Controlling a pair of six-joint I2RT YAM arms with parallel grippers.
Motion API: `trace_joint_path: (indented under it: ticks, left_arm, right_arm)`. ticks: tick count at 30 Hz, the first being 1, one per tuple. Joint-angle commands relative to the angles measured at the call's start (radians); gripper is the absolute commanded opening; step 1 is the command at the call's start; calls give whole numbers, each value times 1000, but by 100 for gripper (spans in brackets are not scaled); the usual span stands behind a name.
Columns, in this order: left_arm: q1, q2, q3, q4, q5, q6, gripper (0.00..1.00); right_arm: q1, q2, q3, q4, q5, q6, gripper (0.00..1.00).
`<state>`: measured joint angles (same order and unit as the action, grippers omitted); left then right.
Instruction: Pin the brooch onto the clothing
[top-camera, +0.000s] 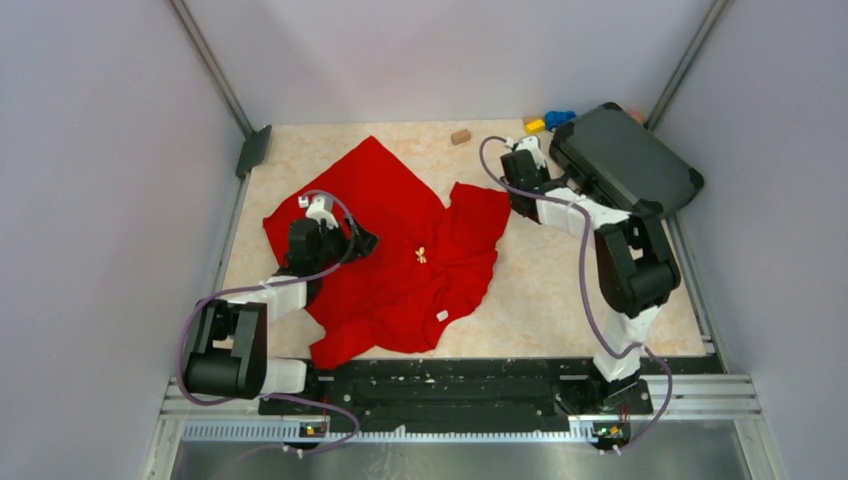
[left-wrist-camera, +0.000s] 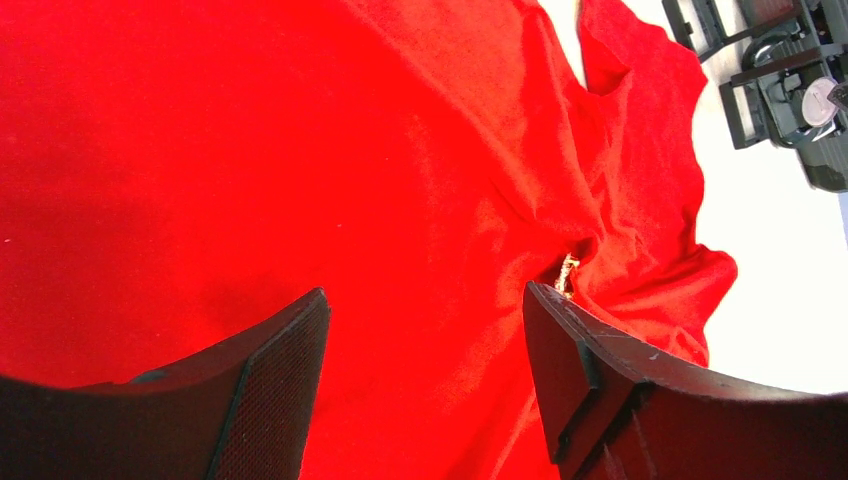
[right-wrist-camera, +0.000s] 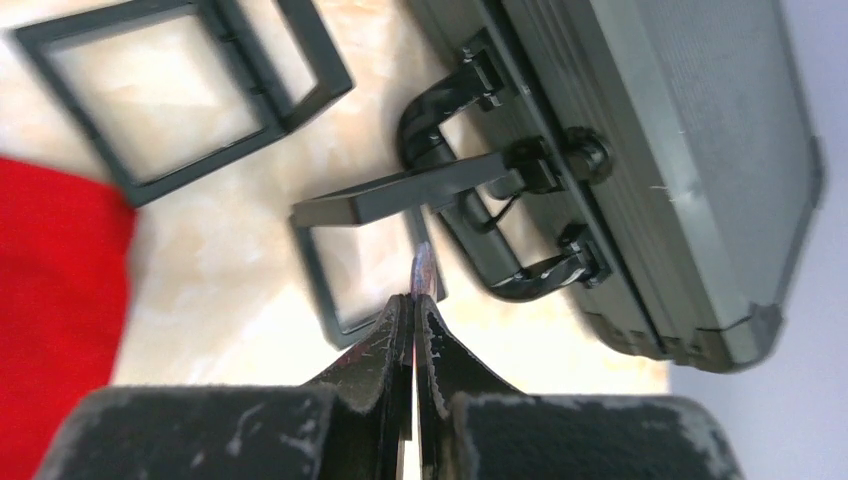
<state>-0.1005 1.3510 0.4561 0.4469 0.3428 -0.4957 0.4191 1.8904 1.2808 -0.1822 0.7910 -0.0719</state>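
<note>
Right now your left claw (left-wrist-camera: 425, 297) hangs over the clothing (left-wrist-camera: 250, 150) with its jaws spread wide and nothing between them. The garment lies rumpled on the tabletop (top-camera: 560, 290) directly beneath it. The brooch (left-wrist-camera: 567, 274), a small gold speck, sits in a crease of the red fabric just outside one finger of that claw, not between the jaws. I cannot tell whether it is fastened or only lying there.

Your right claw (right-wrist-camera: 415, 300) is pressed shut, well off the garment, with the dark case (right-wrist-camera: 650, 150) just ahead of its tips. A thin sliver shows at those tips, and I cannot tell what it is.

The main risk, I judge, is the loose cloth. Close the left claw where it hangs and you would likely pinch only fabric, dragging the crease and burying the brooch or tipping it off. If the right claw does carry a small part, brushing the case handle (right-wrist-camera: 420, 190) could knock it free.
</note>
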Motion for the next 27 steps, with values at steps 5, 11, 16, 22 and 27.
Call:
trace_joint_path:
  ticks: [5,11,16,22,27]
  left_arm:
    - [-63,-19,38,82,135,42,74]
    - [-176,-50,99,27,300,48,74]
    - [-256,-169,83,34,421,-49,74]
    - [-283,-281,-24,241,458,-284,75]
    - [-287,-327,-74,372,447,-408,75]
  right_arm:
    - [11,-370,-179,8,-565,223,0]
    - [28,-539,-290,59,-950,278,0]
    - [35,-607,-336,107,-1205,341,0]
    - [94,-665,-434,382,-1430,523,0]
    - [165,-679,-455,574,-1444,633,0]
